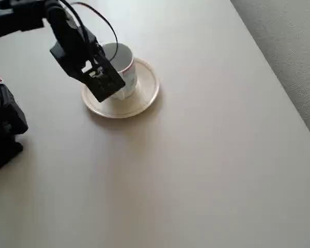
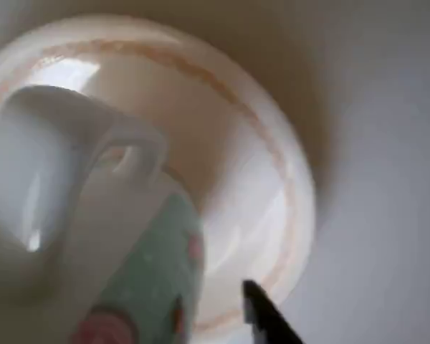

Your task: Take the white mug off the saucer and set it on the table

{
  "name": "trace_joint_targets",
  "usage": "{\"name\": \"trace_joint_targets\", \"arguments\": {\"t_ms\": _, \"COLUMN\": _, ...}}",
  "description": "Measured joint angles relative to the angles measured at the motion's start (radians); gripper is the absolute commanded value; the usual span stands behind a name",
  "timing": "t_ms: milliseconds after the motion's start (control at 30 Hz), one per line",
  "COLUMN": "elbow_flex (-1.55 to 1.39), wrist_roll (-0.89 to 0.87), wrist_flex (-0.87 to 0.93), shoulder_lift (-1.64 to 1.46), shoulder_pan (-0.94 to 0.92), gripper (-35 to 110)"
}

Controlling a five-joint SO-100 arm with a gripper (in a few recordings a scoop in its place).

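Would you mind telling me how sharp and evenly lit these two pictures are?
Overhead view: fairly sharp, soft even light, a faint shadow beside the saucer on the table. Wrist view: blurred close up, the white mug soft-edged, a bright glare patch on the saucer's rim, a dark shadow behind it.

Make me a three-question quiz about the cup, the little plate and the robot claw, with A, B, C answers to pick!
1. Where is the white mug?
A. on the saucer
B. on the floor
C. at the table's far right edge

2. How many mugs are on the table?
A. three
B. one
C. two

3. What is the gripper doing?
A. resting flat on the table far from the saucer
B. holding a spoon
C. hanging right over the mug

Answers: 1 A, the overhead view has the mug within the saucer's rim. 2 B, just a single mug is there. 3 C, the black gripper overlaps the mug from above.
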State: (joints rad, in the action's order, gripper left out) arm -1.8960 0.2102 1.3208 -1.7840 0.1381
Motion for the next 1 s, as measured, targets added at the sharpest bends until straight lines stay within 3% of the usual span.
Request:
{"name": "trace_joint_targets", "arguments": {"t_ms": 433, "elbow_flex": -0.011, "wrist_roll": -0.025, "wrist_flex": -0.16, "shoulder_lift": 0.137, "shoulder_pan": 0.02, "gripper": -2}}
{"name": "trace_joint_targets", "arguments": {"t_ms": 1000, "elbow_flex": -0.015, "wrist_roll": -0.023, "wrist_flex": -0.063, "shoulder_lift": -0.009, "shoulder_pan": -0.018, "gripper": -2}}
